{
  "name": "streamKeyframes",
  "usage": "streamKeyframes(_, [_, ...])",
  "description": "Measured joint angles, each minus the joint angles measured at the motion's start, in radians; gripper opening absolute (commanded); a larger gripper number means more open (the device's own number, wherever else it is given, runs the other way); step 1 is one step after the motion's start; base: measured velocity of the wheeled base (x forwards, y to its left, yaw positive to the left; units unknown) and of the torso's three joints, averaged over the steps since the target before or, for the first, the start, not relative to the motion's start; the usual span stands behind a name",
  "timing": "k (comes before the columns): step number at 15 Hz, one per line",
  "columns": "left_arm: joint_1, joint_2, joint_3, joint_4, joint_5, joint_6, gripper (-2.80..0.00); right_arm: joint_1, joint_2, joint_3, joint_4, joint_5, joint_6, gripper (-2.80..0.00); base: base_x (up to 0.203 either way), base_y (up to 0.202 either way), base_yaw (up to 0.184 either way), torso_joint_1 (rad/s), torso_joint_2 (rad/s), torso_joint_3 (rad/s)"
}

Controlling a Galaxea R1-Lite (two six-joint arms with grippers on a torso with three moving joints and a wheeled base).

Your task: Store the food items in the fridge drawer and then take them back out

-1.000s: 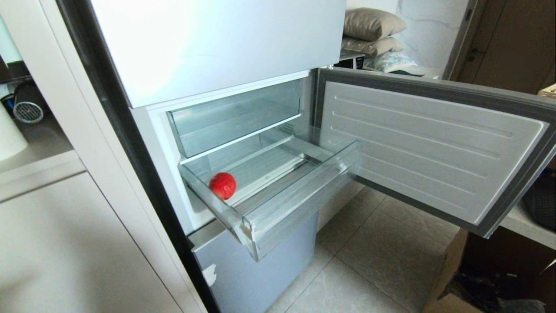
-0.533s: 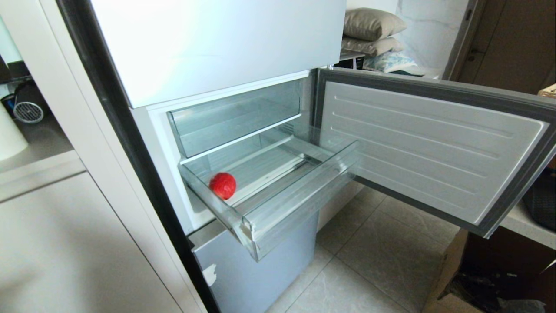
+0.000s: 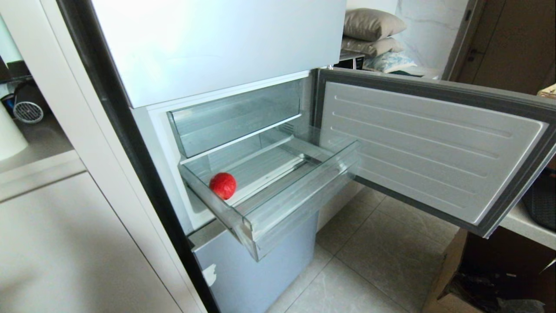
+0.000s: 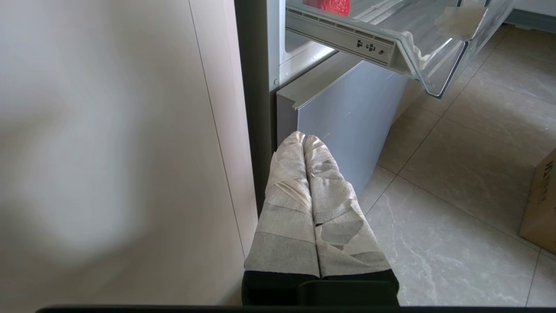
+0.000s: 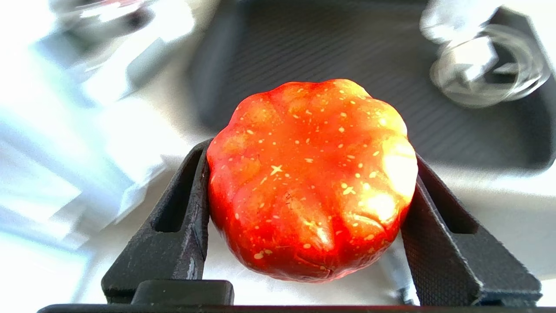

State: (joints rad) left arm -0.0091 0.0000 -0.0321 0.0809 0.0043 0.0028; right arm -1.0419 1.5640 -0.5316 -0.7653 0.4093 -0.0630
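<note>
The clear fridge drawer point(image 3: 299, 208) stands pulled out, and the plain red fruit point(image 3: 223, 185) lies in its near left corner. That fruit's underside point(image 4: 328, 5) also shows through the drawer point(image 4: 417, 56) in the left wrist view. My right gripper point(image 5: 310, 154) is outside the head view. It is shut on the orange-red ribbed fruit point(image 5: 310, 178), with a black finger point(image 5: 191, 208) pressed to each side, above a white surface. My left gripper point(image 4: 303, 138), its taped fingers together, hangs low beside the fridge's blue-grey bottom front point(image 4: 347, 113).
The compartment door point(image 3: 430, 143) stands swung wide to the right. A second clear bin point(image 3: 234, 115) sits above the drawer. A cardboard box point(image 3: 456, 278) stands on the tiled floor at lower right. Behind the held fruit lie a dark tray point(image 5: 330, 52) and a clear container point(image 5: 482, 65).
</note>
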Motion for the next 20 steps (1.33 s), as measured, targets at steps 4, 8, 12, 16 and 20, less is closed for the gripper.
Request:
streamKeyframes(4, [0.000,0.000,0.000,0.000,0.000,0.000,-2.80,0.024,-0.327,0.296,0.016,0.094,-0.027,-2.80,0.000,0.000,0.000,0.000,0.00,0.000])
streamKeyframes(8, [0.000,0.000,0.000,0.000,0.000,0.000,-2.80,0.059,-0.446,0.370,0.019,0.100,-0.073,-2.80,-0.002,-0.005,0.104,0.001,0.00,-0.001])
streamKeyframes(12, [0.000,0.000,0.000,0.000,0.000,0.000,-2.80,0.099,-0.471,0.378,0.018,0.102,-0.075,-2.80,-0.001,-0.011,0.175,0.005,0.00,0.003])
streamKeyframes(16, [0.000,0.000,0.000,0.000,0.000,0.000,-2.80,0.123,-0.475,0.376,0.018,0.101,-0.076,-2.80,-0.001,-0.011,0.175,0.005,0.00,0.004])
streamKeyframes(20, [0.000,0.000,0.000,0.000,0.000,0.000,-2.80,0.126,-0.480,0.382,0.020,0.097,-0.071,-2.80,0.001,-0.009,0.175,0.000,0.00,0.002])
